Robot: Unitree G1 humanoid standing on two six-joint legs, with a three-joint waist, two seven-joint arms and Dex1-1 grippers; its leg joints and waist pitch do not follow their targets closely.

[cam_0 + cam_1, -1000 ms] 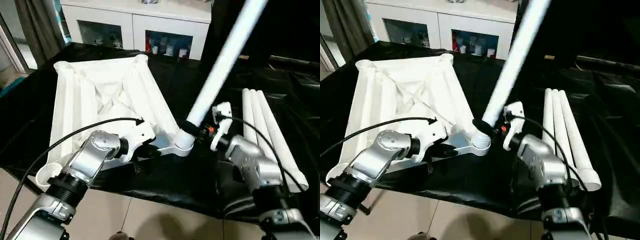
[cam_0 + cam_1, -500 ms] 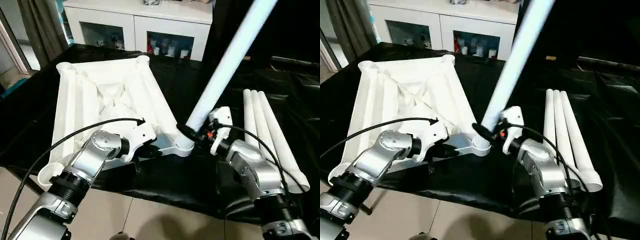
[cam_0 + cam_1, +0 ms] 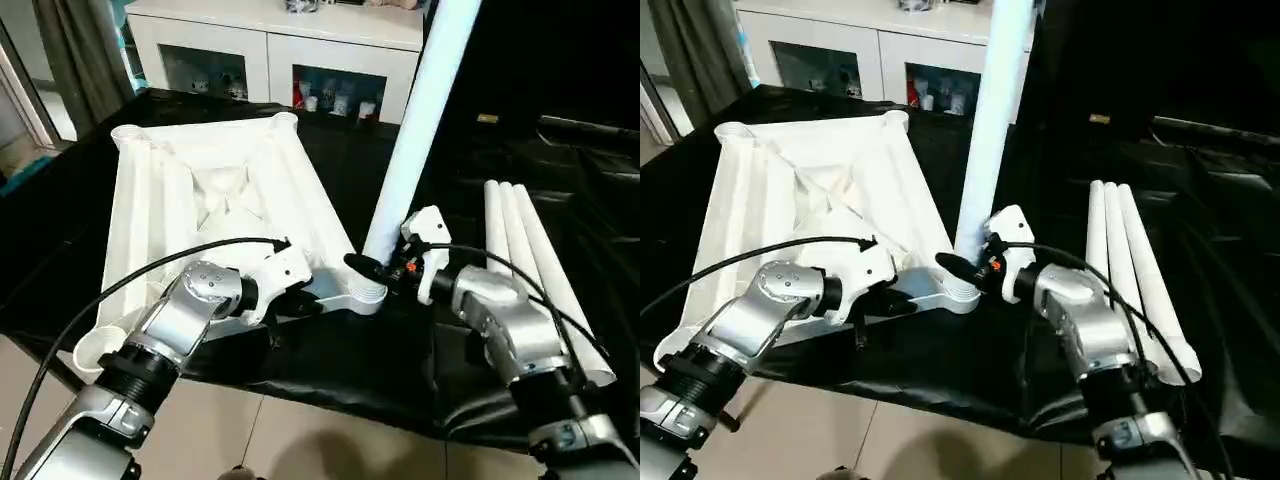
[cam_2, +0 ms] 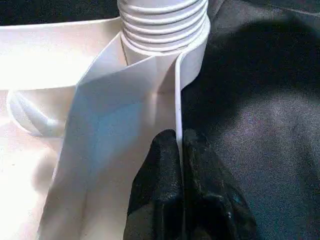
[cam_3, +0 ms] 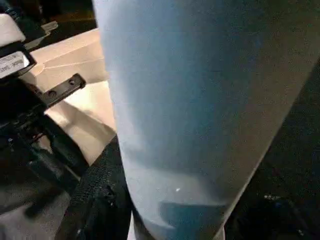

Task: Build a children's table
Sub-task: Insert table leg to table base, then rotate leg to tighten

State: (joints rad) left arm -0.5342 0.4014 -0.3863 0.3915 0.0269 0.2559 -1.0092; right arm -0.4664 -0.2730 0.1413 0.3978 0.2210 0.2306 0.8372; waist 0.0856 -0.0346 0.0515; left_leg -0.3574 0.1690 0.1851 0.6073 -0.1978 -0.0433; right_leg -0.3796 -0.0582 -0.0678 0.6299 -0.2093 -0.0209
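A white tabletop (image 3: 215, 205) lies underside up on the black surface (image 3: 400, 340), left of centre. At its lower right rim, the left gripper (image 3: 300, 302) has its jaws pinched on the thin edge beside a ribbed corner socket (image 3: 366, 291). From that socket a white leg (image 3: 418, 130) rises to the top edge, held low by the right gripper (image 3: 375, 268). Three spare legs (image 3: 535, 265) lie at right.
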